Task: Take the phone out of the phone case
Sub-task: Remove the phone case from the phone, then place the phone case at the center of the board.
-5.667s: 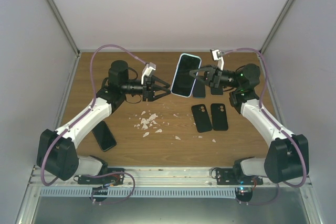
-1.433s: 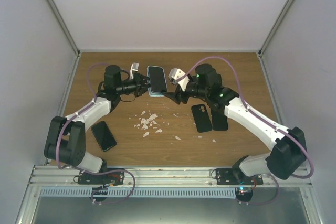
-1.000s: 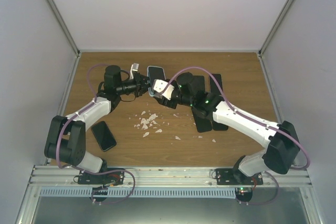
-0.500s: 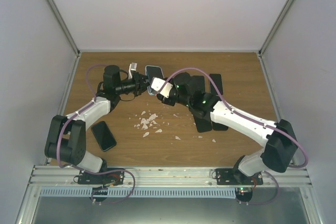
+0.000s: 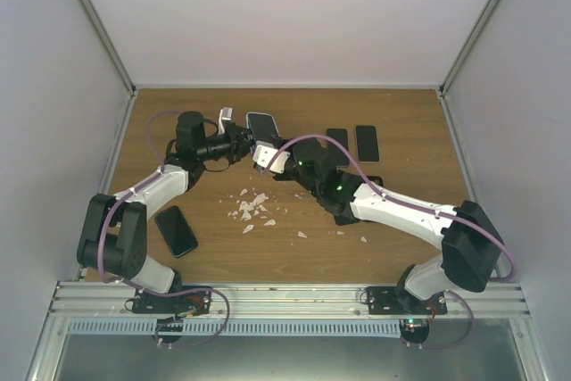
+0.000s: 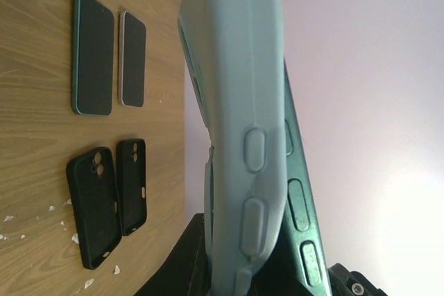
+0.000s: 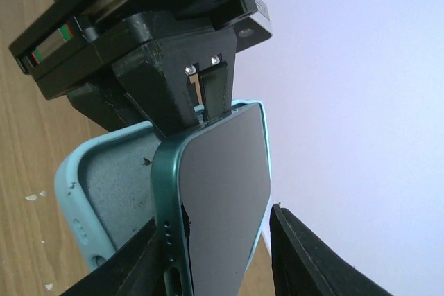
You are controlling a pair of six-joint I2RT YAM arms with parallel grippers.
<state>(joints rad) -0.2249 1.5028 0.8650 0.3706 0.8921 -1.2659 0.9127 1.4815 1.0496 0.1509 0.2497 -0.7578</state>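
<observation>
Aloft — phone, half off case, within right gripper.

phone case: pale blue | phone: dark green | table: brown wood-grain

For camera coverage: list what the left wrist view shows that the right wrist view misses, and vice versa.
Left wrist only: the case side buttons, plus two spare phones and two black cases on the table. Right wrist only: the phone dark screen, the case's bare inside, the left tool gripping its end. Both: phone partly out of case.
</observation>
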